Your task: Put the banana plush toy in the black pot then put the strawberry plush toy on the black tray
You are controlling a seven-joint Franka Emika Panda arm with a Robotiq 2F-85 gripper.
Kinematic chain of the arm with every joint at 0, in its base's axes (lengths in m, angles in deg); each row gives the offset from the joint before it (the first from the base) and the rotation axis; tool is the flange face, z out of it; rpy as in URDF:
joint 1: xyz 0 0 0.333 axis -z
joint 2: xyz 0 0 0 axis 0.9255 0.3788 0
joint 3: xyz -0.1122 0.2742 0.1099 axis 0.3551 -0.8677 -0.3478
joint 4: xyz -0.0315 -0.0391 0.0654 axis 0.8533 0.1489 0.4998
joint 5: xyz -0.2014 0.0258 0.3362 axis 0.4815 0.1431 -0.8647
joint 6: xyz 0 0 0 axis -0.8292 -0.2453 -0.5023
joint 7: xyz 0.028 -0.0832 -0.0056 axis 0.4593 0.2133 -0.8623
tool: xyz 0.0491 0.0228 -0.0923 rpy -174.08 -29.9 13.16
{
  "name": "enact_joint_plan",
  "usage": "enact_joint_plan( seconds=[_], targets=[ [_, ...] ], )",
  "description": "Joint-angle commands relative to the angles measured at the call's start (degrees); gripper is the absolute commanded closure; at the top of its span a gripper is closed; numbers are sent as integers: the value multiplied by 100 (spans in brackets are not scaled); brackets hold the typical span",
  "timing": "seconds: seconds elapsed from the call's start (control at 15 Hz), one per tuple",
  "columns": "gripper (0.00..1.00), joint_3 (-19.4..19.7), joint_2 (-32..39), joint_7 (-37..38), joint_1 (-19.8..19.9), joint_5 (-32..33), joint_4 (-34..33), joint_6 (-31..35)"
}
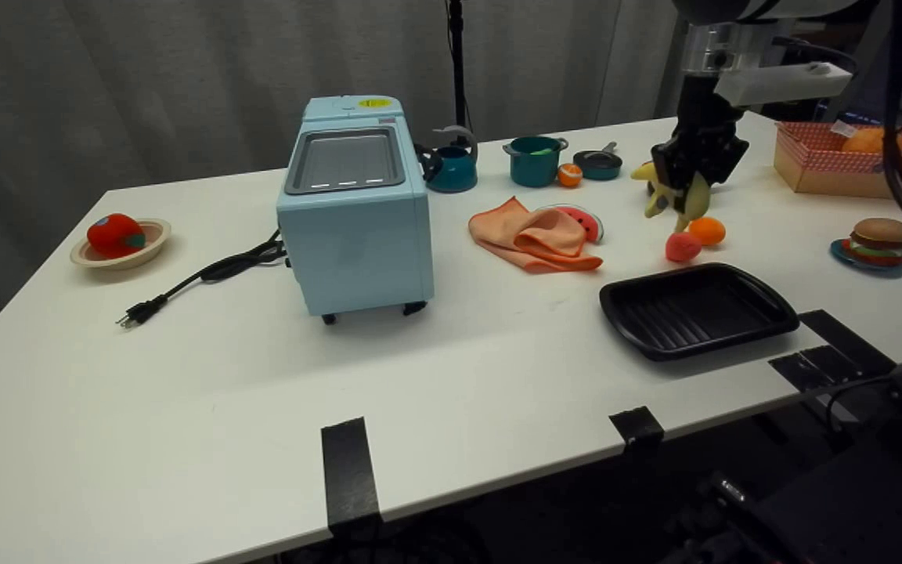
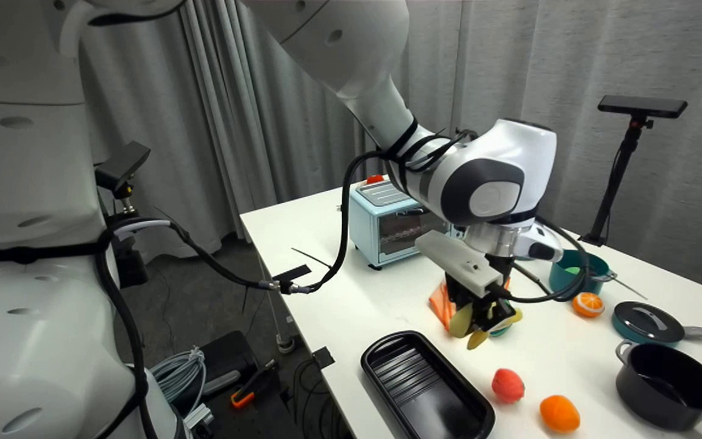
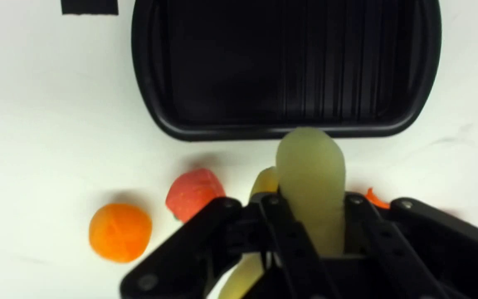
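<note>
Wrist view: the gripper (image 3: 311, 200) was clamped on the banana plush toy (image 3: 311, 166).
In an exterior view, the black pot (image 2: 637, 396) stood uncovered on the table (image 2: 570, 360), well apart; the strawberry plush toy (image 2: 508, 385) and an orange fruit (image 2: 559, 413) lay closer to the gripper. To carry well, I judged, enough height was needed to pass these. The yellow ends stuck out from the grasp and could catch on the black pot's rim, so centring over it and lowering slowly before release seemed best.

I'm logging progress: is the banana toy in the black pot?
Out: an exterior view shows the gripper holding the banana toy apart from the black pot.
</note>
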Motion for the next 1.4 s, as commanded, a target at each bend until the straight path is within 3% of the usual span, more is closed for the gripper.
enact_joint_plan(
  seconds=[0.0, 0.47, 1.33],
  targets=[
    [97, 74, 403, -208, 213, -210, -856, -143],
    [97, 251, 1522, 84, 591, -186, -2402, -140],
    [97, 682, 3384, 1587, 819, -80, -5077, -165]
  ],
)
